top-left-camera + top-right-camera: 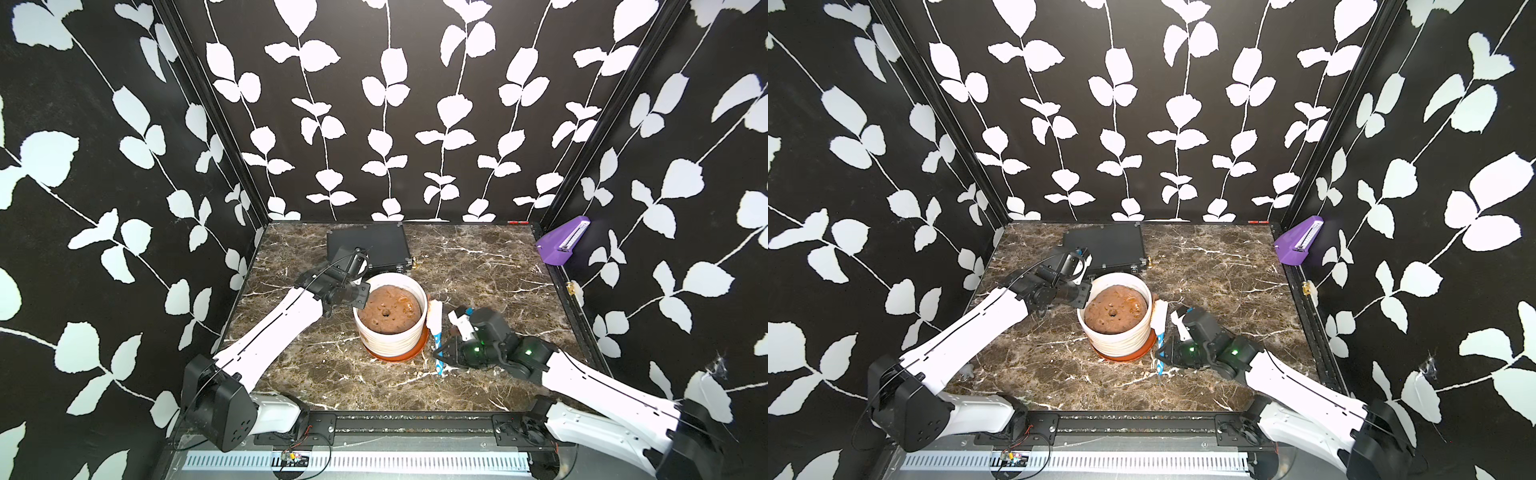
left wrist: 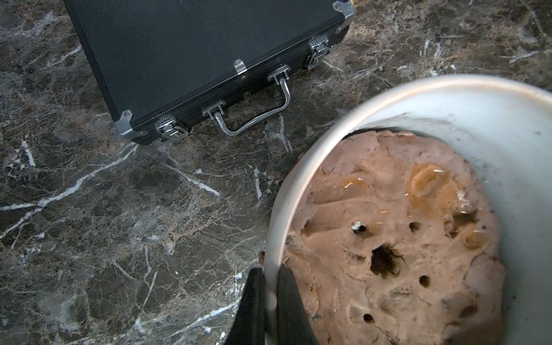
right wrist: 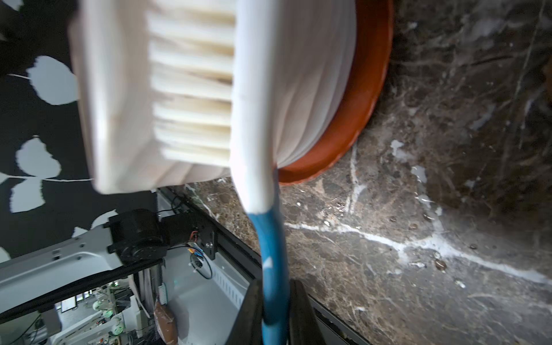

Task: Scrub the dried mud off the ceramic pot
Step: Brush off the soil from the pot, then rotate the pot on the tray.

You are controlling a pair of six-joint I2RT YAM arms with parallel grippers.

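Top views: pot [image 1: 390, 341] stands mid-counter [image 1: 478, 266] on its saucer [image 1: 405, 356], with brown fill [image 1: 388, 311] inside. The left claw [image 1: 361, 297] sits at the rim on the pot's left side. The right claw [image 1: 441, 358] holds a brush [image 1: 435, 322], its white head against the pot's right wall. A black case [image 1: 365, 245] lies behind, apart from the pot.

Left wrist: left claw [image 2: 270, 298] is narrow and pinches the rim, one finger outside and one inside by the fill.

Right wrist: right claw [image 3: 274, 316] is clamped on the blue handle, well down from the head. The bristles [image 3: 191, 89] face the ribbed wall and are blurred. I cannot make out any mud smears for certain in any view.

Risks: the grip is far from the head, so hard pressure could twist the brush in the claw. Sideways scrubbing could shift the pot on the saucer or slip the thin rim pinch. A low stroke would catch the saucer lip.
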